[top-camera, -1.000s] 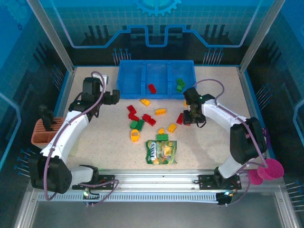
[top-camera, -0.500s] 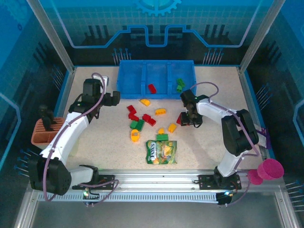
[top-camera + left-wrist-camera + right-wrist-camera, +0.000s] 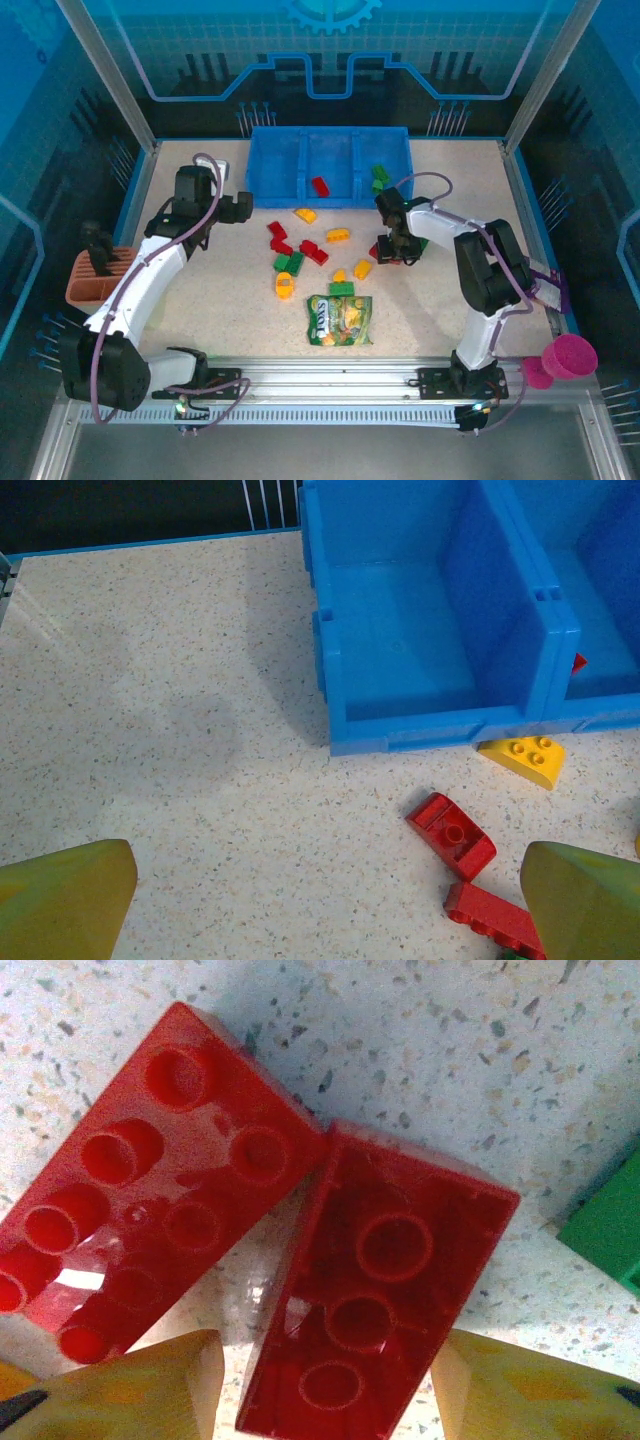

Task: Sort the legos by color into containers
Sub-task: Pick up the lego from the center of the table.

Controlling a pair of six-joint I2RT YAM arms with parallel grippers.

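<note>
The right gripper is closing on an upturned red lego between its fingertips, to carry it to the containers ahead. The left gripper hangs spread, idle.

Light falls evenly from above onto my table, bright and cool, while the blue walls behind it are dim. Under my left wrist a broad grey shadow lies on the speckled surface, and the tray shades its own floor. My left gripper shows as soft blurs in the bottom corners (no crisp edge on either finger). Under my right wrist the red bricks carry white glare spots, sharp in focus; my right gripper blurs likewise.
</note>
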